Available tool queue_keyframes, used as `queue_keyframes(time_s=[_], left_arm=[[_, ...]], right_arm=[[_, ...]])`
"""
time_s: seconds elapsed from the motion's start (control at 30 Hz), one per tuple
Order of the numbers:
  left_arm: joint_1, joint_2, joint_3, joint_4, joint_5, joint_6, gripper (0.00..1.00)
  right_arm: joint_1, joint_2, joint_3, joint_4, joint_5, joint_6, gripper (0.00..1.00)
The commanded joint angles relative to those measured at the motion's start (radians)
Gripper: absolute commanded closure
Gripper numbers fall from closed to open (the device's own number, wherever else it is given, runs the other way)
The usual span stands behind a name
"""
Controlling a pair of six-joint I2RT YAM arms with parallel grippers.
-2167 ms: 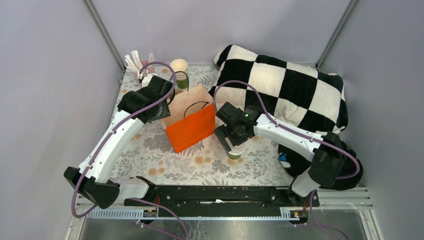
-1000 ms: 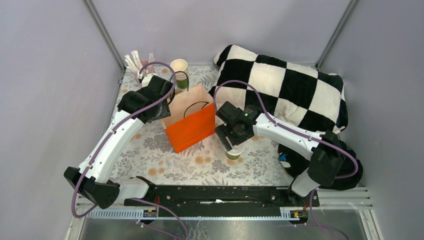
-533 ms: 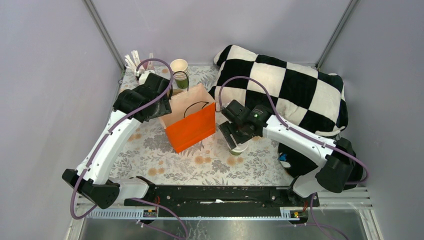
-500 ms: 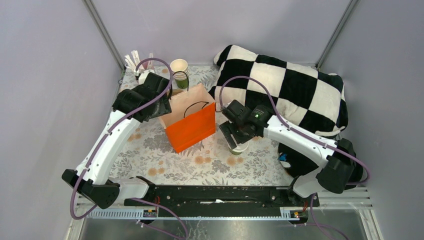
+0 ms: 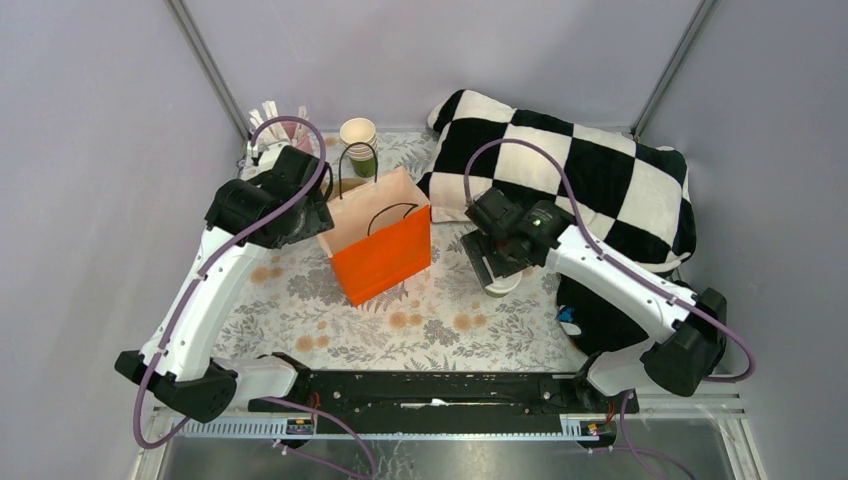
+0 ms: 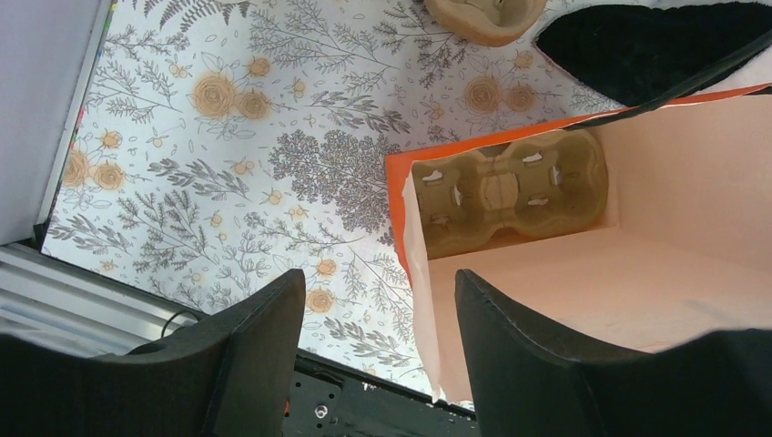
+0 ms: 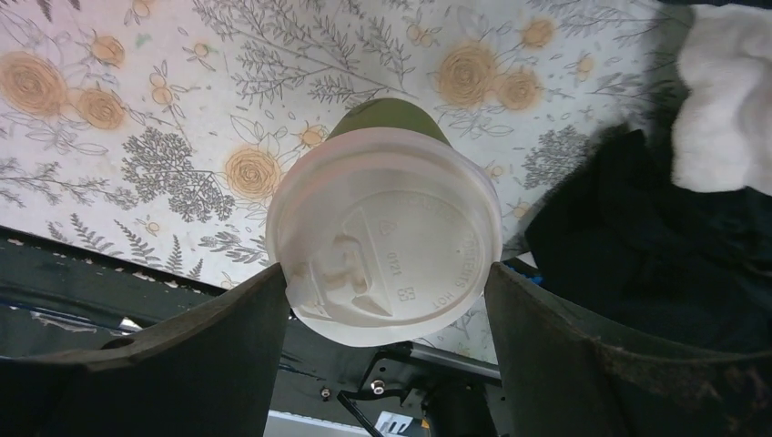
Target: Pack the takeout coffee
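Note:
The takeout coffee [image 7: 387,246], a green cup with a white lid, sits between my right gripper's [image 7: 387,273] fingers, which are shut on the lid's sides. From above, the cup [image 5: 503,287] shows under the right gripper [image 5: 497,270], to the right of the orange paper bag [image 5: 385,255]. The bag stands open, with a brown cup carrier [image 6: 510,196] at its bottom. My left gripper [image 6: 378,282] is open at the bag's left rim; the bag's wall edge stands between its fingers without touching them. It hangs at the bag's back-left corner [image 5: 318,225].
A stack of lidless cups [image 5: 358,135] stands behind the bag, with stirrers [image 5: 270,118] at the back-left corner. A checkered pillow [image 5: 580,180] fills the back right, and dark cloth [image 5: 590,320] lies at the right front. A floral cloth [image 5: 300,300] covers the table.
The right gripper has moved right and toward the back with the coffee, away from the bag. The left gripper has opened wider and risen a little at the bag's rim.

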Motion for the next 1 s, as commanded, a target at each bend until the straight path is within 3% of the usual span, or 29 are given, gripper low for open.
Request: queue_keyframes(time_s=[0.0,0.17,0.27,0.4,0.57,0.8,0.97], left_arm=[[0.007,-0.001,0.039,-0.028,0.004,-0.047,0.36],[0.010,0.029,-0.004,0.019,0.020,-0.030,0.40],[0.010,0.023,-0.071,0.098,0.032,0.009,0.47],[0.010,0.019,-0.090,0.210,0.010,0.093,0.67],[0.010,-0.040,-0.110,0.371,0.023,0.267,0.88],[0.011,-0.149,-0.183,0.534,0.099,0.488,0.95],[0.010,-0.214,-0.224,0.634,0.066,0.593,1.00]], right_arm=[[-0.013,-0.056,0.151,-0.102,0.088,-0.020,0.18],[-0.015,-0.027,0.349,-0.176,0.123,-0.054,0.18],[-0.013,0.018,0.491,-0.203,0.092,-0.097,0.19],[-0.012,0.053,0.659,-0.207,0.059,-0.166,0.20],[-0.003,0.050,0.727,-0.184,-0.054,-0.245,0.20],[0.043,0.088,0.803,-0.154,-0.168,-0.277,0.20],[0.089,0.119,0.855,-0.124,-0.220,-0.261,0.20]])
